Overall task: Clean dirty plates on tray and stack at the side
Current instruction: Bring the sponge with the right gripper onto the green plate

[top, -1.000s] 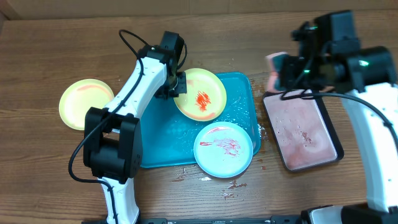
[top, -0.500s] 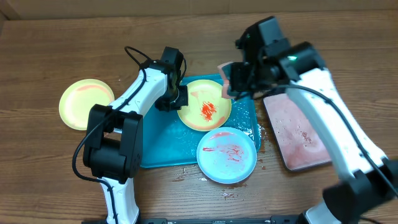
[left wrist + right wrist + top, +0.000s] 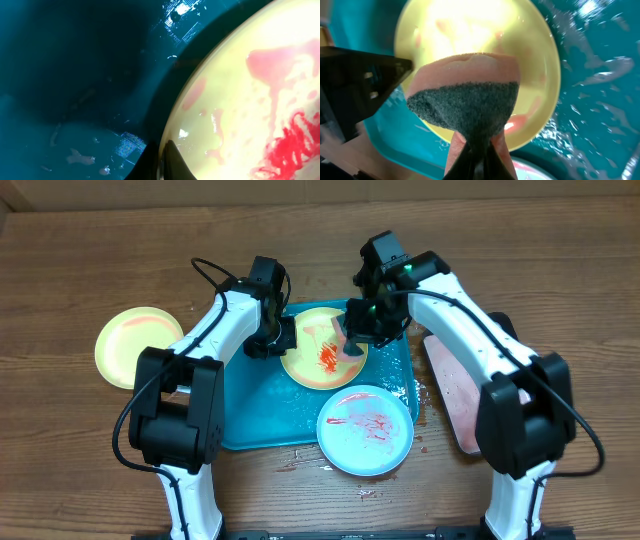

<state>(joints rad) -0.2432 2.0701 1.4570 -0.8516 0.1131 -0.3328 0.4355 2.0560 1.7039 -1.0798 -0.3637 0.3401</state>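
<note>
Sponge (image 3: 465,110) now over yellow-green plate (image 3: 310,366) — red-orange smears, glossy.

We see the right gripper (image 3: 476,159), a second ago far off to the right beside the pink tray (image 3: 455,395), now swung in over the tray (image 3: 250,400). It carries its sponge (image 3: 462,100) above the right half of the yellow plate (image 3: 322,352), and the right arm now crosses above the pink tray. The yellow plate has slid a little toward the blue plate (image 3: 366,430), and the left gripper (image 3: 161,160), clamped on its left rim, has moved with it. The blue plate has shifted slightly right and nearer the table's front edge.
</note>
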